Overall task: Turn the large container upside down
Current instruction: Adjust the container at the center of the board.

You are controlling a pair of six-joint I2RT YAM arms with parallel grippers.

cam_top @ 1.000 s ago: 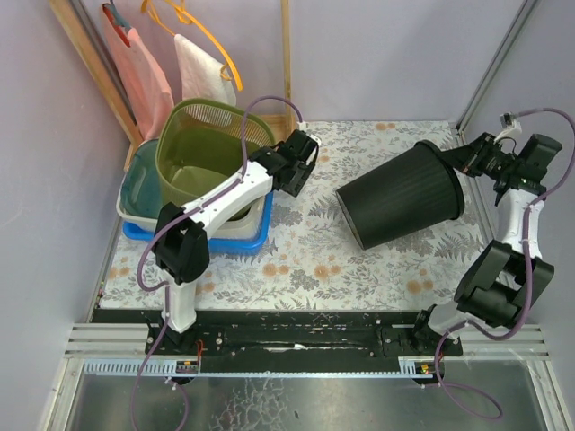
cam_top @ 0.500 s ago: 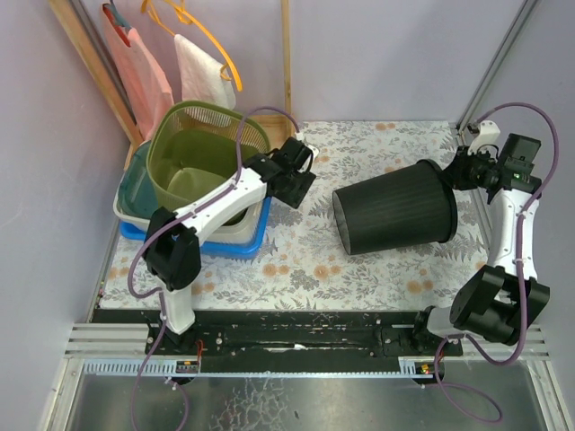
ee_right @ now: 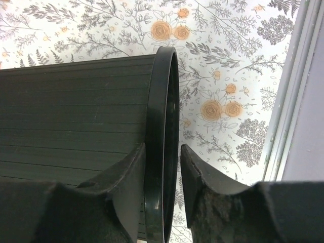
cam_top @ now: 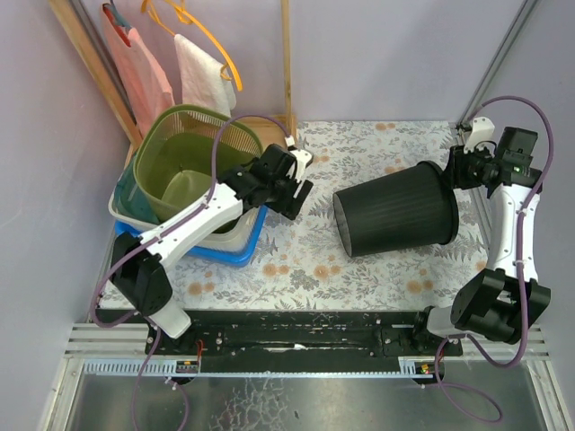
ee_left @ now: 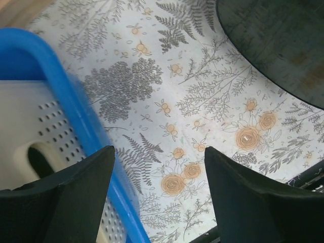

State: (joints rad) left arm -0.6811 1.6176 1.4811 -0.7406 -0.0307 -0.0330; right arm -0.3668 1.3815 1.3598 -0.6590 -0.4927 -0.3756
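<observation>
Your large container, a black ribbed plastic bin, is lying on its side right of centre on the floral cloth. It looks only half-turned. Your right gripper is straddling its smooth rim, released, with a sliver of gap showing, probably placed there for leverage. Your left gripper is hanging open and empty beside the blue tray.
</observation>
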